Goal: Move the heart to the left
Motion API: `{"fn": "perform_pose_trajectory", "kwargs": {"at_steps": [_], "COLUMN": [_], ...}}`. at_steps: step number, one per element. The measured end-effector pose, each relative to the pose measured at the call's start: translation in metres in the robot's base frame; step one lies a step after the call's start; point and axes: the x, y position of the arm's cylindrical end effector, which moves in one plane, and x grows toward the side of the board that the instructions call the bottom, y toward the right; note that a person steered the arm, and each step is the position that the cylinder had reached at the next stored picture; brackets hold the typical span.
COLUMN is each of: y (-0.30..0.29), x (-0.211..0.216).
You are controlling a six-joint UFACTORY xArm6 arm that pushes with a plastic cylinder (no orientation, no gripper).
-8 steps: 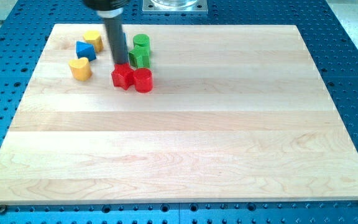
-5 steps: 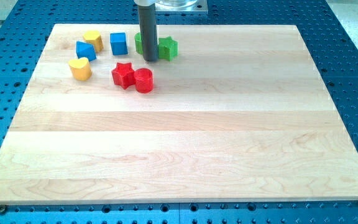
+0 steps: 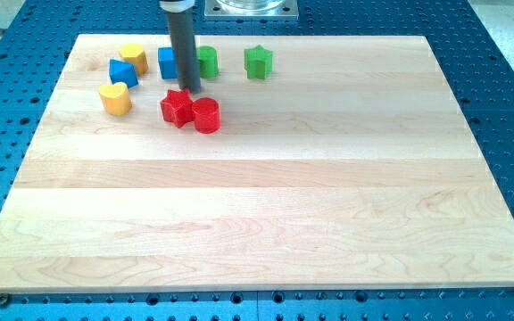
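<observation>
A yellow heart block [image 3: 114, 98] lies at the board's upper left. My tip [image 3: 189, 90] is well to its right, just above the red star [image 3: 176, 107] and the red cylinder [image 3: 206, 115], between the blue cube [image 3: 168, 62] and the green cylinder [image 3: 207, 61]. The rod hides part of the blue cube. A blue triangular block [image 3: 123, 71] and a yellow block [image 3: 134, 57] lie just above the heart.
A green star [image 3: 258, 62] lies alone to the right of the green cylinder. The wooden board [image 3: 266, 214] rests on a blue perforated table. A metal mount [image 3: 251, 7] shows at the view's top.
My tip went right from the red star to the green blocks, then came back left. The green star has been pushed right, away from the green cylinder. The heart has not moved.
</observation>
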Motion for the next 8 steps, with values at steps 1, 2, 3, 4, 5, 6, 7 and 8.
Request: {"fn": "perform_pose_trajectory", "kwargs": {"at_steps": [1,2,3,4,5,6,7,8], "y": [-0.023,-0.059,-0.067,-0.076,-0.077,-0.088,-0.114,-0.095], "x": [0.001,0.021,0.057,0.057,0.056,0.056,0.053,0.043]}}
